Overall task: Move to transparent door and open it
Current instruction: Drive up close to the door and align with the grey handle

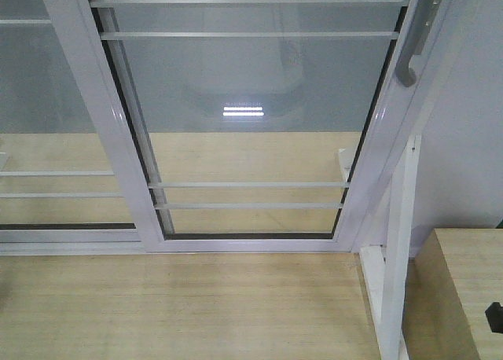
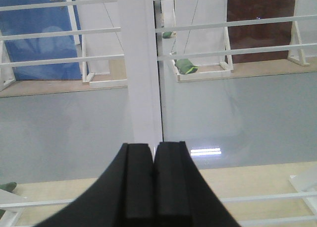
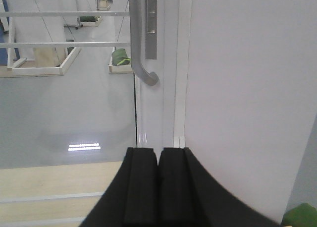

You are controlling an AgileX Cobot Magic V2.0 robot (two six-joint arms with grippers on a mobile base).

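Black and close up, the left claw has its two pads pressed tight together, and it holds nothing. Just past it stands a white upright frame bar with glass on both sides. I cannot tell which panel that bar belongs to.

The right claw is closed the same way, pads touching, with nothing in it. It is not touching anything. Above and ahead of it hangs the curved grey handle, well apart from the pads.

From the front view, the transparent door fills the middle. It is clear glass in a shiny white frame, with thin white bars going across, two up high and two down low. Its handle is on the right side, up near the top corner. That side of the door sits just beside the white wall. Another glass panel with no handle is on the left. A slanted white post stands on the right, on the wooden floor
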